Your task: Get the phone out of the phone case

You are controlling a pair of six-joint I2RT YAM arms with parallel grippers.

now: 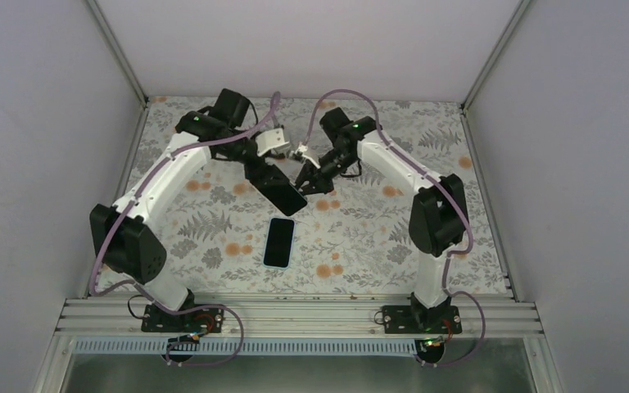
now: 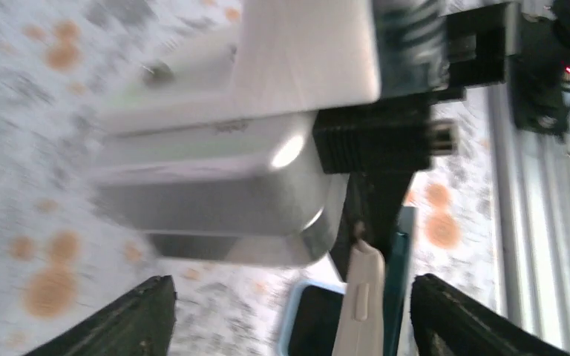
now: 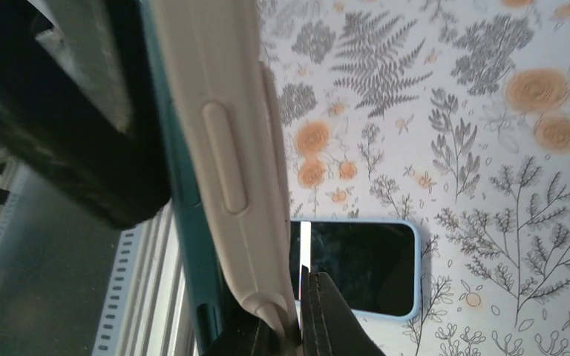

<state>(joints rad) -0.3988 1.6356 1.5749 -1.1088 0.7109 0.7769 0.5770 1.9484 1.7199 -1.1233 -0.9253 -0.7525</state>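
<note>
No readable text, brand, number or sign in any view. Blue-rimmed phone on desk: screen dark and blank. Cream case: side edge shows moulded button only, no lettering. Grey housing in left wrist view: faint small mark on its upper face, motion-blurred, illegible.

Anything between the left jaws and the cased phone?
Nothing visible. The phone hangs edge-on inside the left gripper, jaws open, held by the right gripper. A second phone lies on the table below, apart.
</note>
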